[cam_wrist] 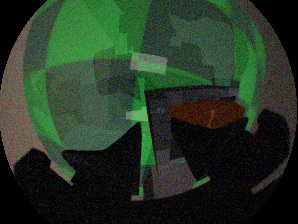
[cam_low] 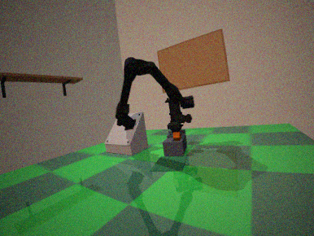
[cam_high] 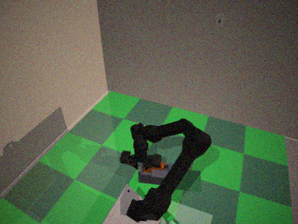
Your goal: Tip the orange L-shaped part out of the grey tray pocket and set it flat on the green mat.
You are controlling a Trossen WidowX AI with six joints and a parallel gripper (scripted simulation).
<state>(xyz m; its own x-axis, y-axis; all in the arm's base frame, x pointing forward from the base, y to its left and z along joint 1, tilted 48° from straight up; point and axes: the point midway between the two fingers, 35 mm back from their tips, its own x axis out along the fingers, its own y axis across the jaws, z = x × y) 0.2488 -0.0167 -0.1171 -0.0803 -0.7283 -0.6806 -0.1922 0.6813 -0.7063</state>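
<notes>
The orange L-shaped part (cam_high: 162, 165) (cam_low: 176, 135) (cam_wrist: 205, 113) lies in the grey tray (cam_high: 152, 178) (cam_low: 175, 148) (cam_wrist: 161, 106). It is tilted, with one end risen above the tray's top. My gripper (cam_high: 149, 164) (cam_low: 176, 128) (cam_wrist: 154, 122) points straight down onto the part, with its fingertips on the part's low end. The fingers stand partly apart with nothing between them. The tray stands on the green chequered floor (cam_high: 117, 136) (cam_low: 228, 160). The pocket itself is hidden by my fingers.
The arm's white wedge-shaped base (cam_high: 126, 201) (cam_low: 123, 139) stands close beside the tray. Walls close the area at the back and left. A wooden shelf (cam_low: 37, 77) and an orange board (cam_low: 193, 61) hang on the walls, far from the tray.
</notes>
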